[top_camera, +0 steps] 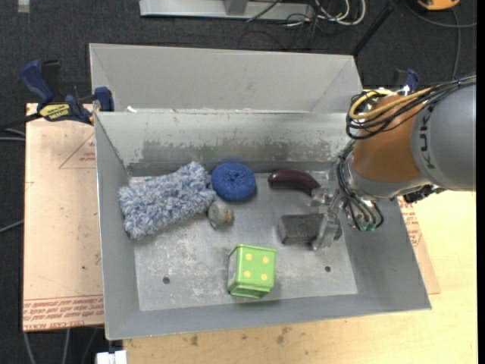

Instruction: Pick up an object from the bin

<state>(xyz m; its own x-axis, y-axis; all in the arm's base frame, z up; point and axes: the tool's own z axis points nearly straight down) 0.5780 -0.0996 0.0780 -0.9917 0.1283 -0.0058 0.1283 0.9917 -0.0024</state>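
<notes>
The KUKA arm (447, 139), its wrist wrapped in an orange cover (383, 158) and a loop of cables, reaches in from the right and sets its gripper (327, 230) low over the right side of the grey metal bin (189, 283). The gripper sits at the right end of a dark grey block (298, 230) lying flat on the bin floor. From where I stand, I cannot tell whether the gripper is open, closed, or gripping the block.

Just behind the block, near the back wall, lies a dark maroon eggplant-shaped toy (294, 179). Further left along the same wall sits a round blue scrubber (233, 181), touching a fluffy blue-and-white cloth (163, 198) that stretches toward the left wall. A small grey-brown ball (220, 215) rests just in front of the scrubber. A green die with yellow spots (251, 271) stands alone near the front of the bin, well apart from the gripper.
</notes>
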